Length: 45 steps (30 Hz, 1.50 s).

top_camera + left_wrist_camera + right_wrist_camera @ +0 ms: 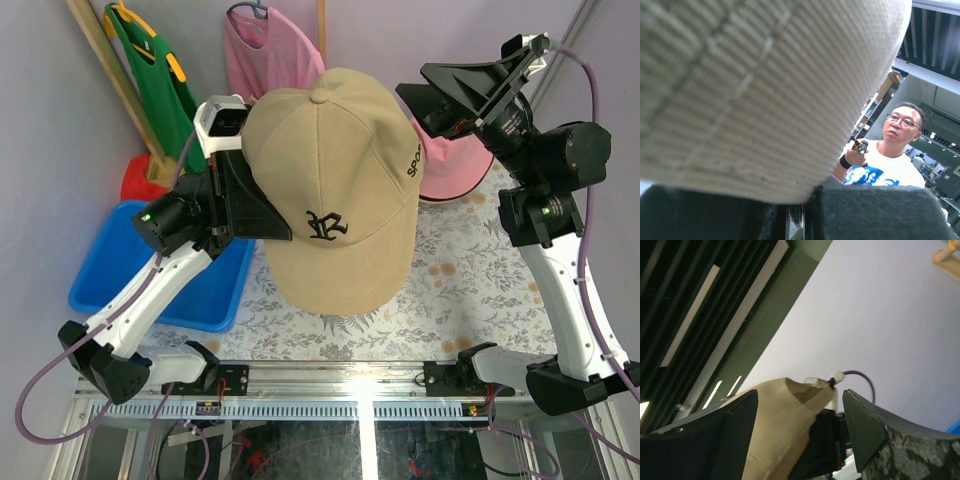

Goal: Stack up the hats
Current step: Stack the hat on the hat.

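**One cap held aloft by the left arm**

Left gripper (262,205) is clamped on the left side of the tan cap (330,170), holding it high above the table (480,280), crown up, brim toward the arm bases. Right gripper (412,80) is raised at far right, fingers spread wide, gripping nothing. A pink hat (450,175) lies on the table, partly hidden by the cap.

**A:** what colours are we looking at here?

**B:** tan cap (330,190) with dark embroidered lettering on the front and side. up close its weave looks ribbed and more pale beige. there's a pink hat (455,178) too.

**A:** and the rest?

**B:** surface (470,285) is whitish with a grey floral print. blue bin (105,275), pink shirt (268,60), green shirt (150,75) on an orange hanger (176,66). left fingers (250,205) and right fingers (462,75) are both black.
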Motion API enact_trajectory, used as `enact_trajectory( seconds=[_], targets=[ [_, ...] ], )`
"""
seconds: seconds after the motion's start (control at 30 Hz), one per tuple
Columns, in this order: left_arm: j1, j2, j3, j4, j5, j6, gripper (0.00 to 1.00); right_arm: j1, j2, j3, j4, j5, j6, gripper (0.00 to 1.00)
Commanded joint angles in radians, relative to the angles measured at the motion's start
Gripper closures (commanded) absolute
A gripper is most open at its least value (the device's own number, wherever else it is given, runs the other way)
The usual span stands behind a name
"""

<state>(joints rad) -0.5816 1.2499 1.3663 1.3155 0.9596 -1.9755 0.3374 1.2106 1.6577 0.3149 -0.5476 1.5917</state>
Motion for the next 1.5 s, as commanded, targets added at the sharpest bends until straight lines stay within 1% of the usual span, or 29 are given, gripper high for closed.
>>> enact_trajectory(
  seconds=[0.0,0.13,0.27,0.6,0.73,0.8,0.83,0.9,0.97,1.03,1.13,1.33,1.47],
  targets=[
    [-0.001,0.033,0.008,0.141,-0.022,-0.069,1.0,-0.004,0.005,0.022,0.191,-0.087,0.148,0.25],
    [-0.004,0.078,0.028,0.197,-0.034,-0.101,1.0,0.006,0.025,0.061,0.187,-0.109,0.175,0.24],
    [-0.008,0.12,0.065,0.248,-0.049,-0.127,1.0,0.022,0.021,0.036,0.181,-0.118,0.184,0.24],
    [-0.039,0.191,0.137,0.277,-0.048,-0.135,1.0,0.135,0.06,0.068,0.168,-0.109,0.159,0.25],
    [-0.044,0.209,0.143,0.285,-0.038,-0.134,1.0,0.146,0.067,0.074,0.196,-0.101,0.181,0.27],
    [-0.046,0.206,0.13,0.286,-0.033,-0.13,1.0,0.147,0.075,0.089,0.21,-0.097,0.192,0.33],
    [-0.046,0.205,0.121,0.286,-0.03,-0.128,1.0,0.146,0.078,0.091,0.225,-0.092,0.2,0.39],
    [-0.046,0.199,0.105,0.287,-0.022,-0.125,1.0,0.146,0.077,0.082,0.256,-0.076,0.226,0.54],
    [-0.046,0.19,0.082,0.288,-0.017,-0.122,1.0,0.146,0.075,0.075,0.269,-0.073,0.233,0.64],
    [-0.044,0.181,0.062,0.288,-0.01,-0.118,1.0,0.145,0.074,0.065,0.282,-0.073,0.238,0.79],
    [-0.024,0.161,0.022,0.289,-0.017,-0.116,1.0,0.144,0.069,0.042,0.289,-0.062,0.222,0.99],
    [0.086,0.08,-0.11,0.291,-0.079,-0.1,1.0,0.139,0.073,0.019,0.302,-0.034,0.172,1.0],
    [0.169,0.037,-0.21,0.291,-0.181,-0.097,1.0,0.136,0.085,0.044,0.274,-0.007,0.11,1.0]
  ],
)
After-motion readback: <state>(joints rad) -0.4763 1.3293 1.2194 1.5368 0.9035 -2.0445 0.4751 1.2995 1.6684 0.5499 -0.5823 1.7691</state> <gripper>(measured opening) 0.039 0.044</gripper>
